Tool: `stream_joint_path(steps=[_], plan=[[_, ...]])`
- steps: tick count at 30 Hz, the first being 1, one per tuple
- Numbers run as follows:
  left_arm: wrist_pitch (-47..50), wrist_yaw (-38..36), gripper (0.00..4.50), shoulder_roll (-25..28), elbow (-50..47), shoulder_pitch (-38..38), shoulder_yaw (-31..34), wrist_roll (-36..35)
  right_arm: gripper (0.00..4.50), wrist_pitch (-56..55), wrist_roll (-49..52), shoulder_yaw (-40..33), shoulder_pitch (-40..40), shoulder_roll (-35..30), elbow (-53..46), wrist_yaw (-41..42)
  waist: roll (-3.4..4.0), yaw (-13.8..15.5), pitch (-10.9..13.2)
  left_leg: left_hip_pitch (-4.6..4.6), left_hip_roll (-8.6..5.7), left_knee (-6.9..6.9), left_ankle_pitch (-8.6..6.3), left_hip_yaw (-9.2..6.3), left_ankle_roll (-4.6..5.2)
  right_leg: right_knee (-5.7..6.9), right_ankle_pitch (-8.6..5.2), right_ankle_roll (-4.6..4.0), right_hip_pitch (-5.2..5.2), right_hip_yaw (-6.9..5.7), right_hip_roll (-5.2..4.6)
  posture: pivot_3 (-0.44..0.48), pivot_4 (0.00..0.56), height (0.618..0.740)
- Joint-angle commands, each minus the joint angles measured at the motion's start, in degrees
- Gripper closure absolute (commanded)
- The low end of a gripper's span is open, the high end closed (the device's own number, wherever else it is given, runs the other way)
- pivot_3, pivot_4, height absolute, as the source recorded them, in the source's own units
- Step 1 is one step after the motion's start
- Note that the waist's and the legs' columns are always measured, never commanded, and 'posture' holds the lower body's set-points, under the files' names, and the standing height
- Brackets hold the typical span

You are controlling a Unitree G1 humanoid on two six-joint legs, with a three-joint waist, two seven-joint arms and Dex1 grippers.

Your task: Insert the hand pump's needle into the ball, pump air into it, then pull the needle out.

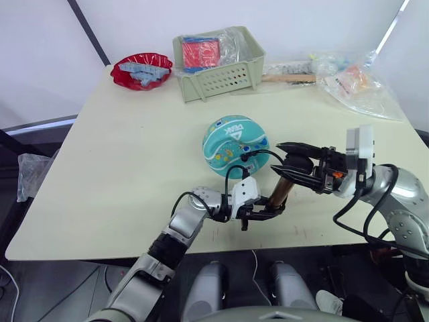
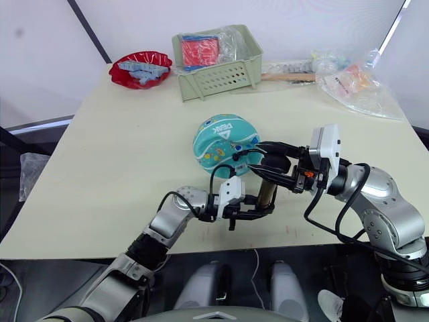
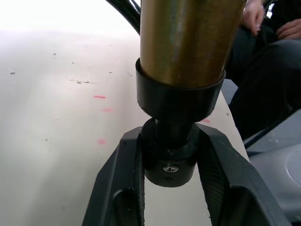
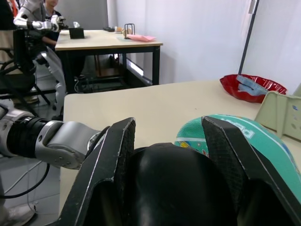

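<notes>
Left eye view: teal ball [image 1: 234, 145] sits mid-table [image 1: 120, 168], just behind the gold-barrelled hand pump [image 1: 280, 191]. Right gripper [image 1: 289, 168] is closed around its black T-handle; left gripper [image 1: 263, 211] pinches the black bottom cap between both fingers.

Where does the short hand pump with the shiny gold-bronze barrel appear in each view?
Left eye: hand pump, lower centre, before the teal ball.
Right eye: lower centre, before the ball.
Left wrist: barrel upper centre, bottom cap between fingers.
Right wrist: black handle at bottom.
Shared landmark: the ball.
</notes>
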Motion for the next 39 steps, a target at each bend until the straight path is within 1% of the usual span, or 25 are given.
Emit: stream_joint_path(steps=[1, 12, 17, 21, 29, 35, 39], plan=[[-1.1, -0.4, 3.47, -0.2, 0.0, 0.2, 1.0, -0.7, 2.74, -0.7, 0.9, -1.2, -0.4, -0.3, -2.3, 0.2, 0.00, 0.0, 0.0, 0.00, 0.00, 0.00, 0.00, -0.01, 0.00, 0.00, 0.00, 0.00, 0.00, 0.00, 0.00, 0.000, 0.150, 0.738], [-6.6, 3.4, 3.47, -5.6, 7.8, -0.7, -0.7, 3.5, 2.74, -3.9, -5.4, 0.0, 3.6, -1.5, 1.2, 2.2, -0.01, 0.1, 0.0, 0.00, -0.05, 0.02, 0.00, -0.01, 0.00, 0.01, 0.00, 0.01, 0.02, 0.00, 0.00, 0.000, 0.150, 0.738], [-9.5, 6.0, 3.47, -9.5, 14.3, -2.4, -1.3, 6.2, 2.74, -6.7, -8.9, 1.0, 6.0, -1.3, 3.5, 3.0, -0.02, 0.1, 0.0, 0.02, -0.07, 0.03, 0.00, -0.01, 0.00, 0.01, 0.00, 0.01, 0.04, 0.00, 0.01, 0.000, 0.150, 0.738], [-11.7, 6.7, 3.47, -11.5, 18.4, -3.4, -1.1, 7.2, 2.74, -8.5, -10.5, 1.0, 7.8, -1.1, 5.3, 3.0, -0.05, 0.5, 0.0, 0.03, -0.09, 0.06, 0.00, -0.04, 0.00, 0.01, 0.01, 0.01, 0.08, -0.01, 0.01, 0.000, 0.150, 0.738], [-16.5, 6.5, 3.47, -12.9, 26.0, -4.8, -0.5, 8.6, 2.74, -9.6, -10.4, -0.3, 8.9, -1.8, 6.5, 2.8, -0.17, 1.3, -0.1, 0.11, -0.10, 0.20, 0.01, -0.06, 0.02, 0.00, 0.04, 0.04, 0.23, 0.01, 0.00, 0.000, 0.150, 0.738], [-18.8, 6.1, 3.47, -13.4, 30.8, -5.9, -0.2, 9.5, 2.74, -6.9, -7.3, -2.0, 8.4, -2.3, 5.4, 2.1, -0.20, 1.4, -0.2, 0.10, -0.10, 0.25, 0.01, -0.06, 0.02, 0.00, 0.06, 0.06, 0.25, 0.01, -0.03, 0.000, 0.150, 0.738], [-19.7, 5.8, 3.47, -14.0, 32.6, -5.9, -0.4, 9.9, 2.74, -5.6, -7.2, -2.1, 10.3, -2.4, 5.3, 1.5, -0.29, 1.5, -0.3, 0.10, -0.10, 0.25, 0.01, -0.07, 0.02, 0.00, 0.06, 0.06, 0.26, 0.00, -0.05, 0.000, 0.150, 0.738]])
